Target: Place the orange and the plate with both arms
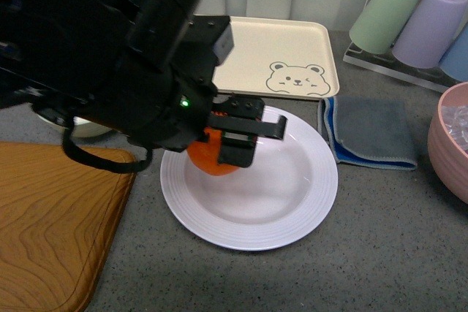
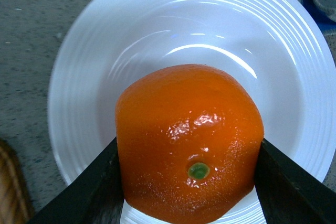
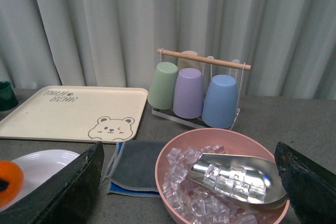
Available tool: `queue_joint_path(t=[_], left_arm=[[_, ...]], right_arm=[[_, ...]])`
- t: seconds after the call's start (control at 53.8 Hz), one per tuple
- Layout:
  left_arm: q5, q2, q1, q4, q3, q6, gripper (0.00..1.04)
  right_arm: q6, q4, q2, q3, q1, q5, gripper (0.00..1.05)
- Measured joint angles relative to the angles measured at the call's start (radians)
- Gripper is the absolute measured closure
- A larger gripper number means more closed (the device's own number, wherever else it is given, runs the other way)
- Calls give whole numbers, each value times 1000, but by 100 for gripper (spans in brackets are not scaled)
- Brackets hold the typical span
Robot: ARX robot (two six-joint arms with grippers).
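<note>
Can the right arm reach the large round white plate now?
Probably yes: the large round white plate's right rim is bare; the left hand holds the bright orange fruit over its left side.

Orange (image 1: 207,161) over plate (image 1: 296,193), perhaps touching

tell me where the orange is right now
Front view: the orange is gripped by the left end effector over the left part of the white plate, in front of the bear tray.

Bare desk (image 1: 387,261) lies open on the robot's side of the plate (image 1: 292,206); folded cloth (image 1: 373,133) and pink bowl (image 1: 450,144) crowd its right; wooden board (image 1: 51,217) left; bear tray (image 1: 292,49) just behind.
</note>
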Motion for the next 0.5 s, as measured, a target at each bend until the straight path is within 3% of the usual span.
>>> queue_joint_path(t=[0.502], left_arm=[[-16, 186, -72, -23, 145, -9, 47]], right_arm=[[0, 0, 0, 0, 0, 0, 9]])
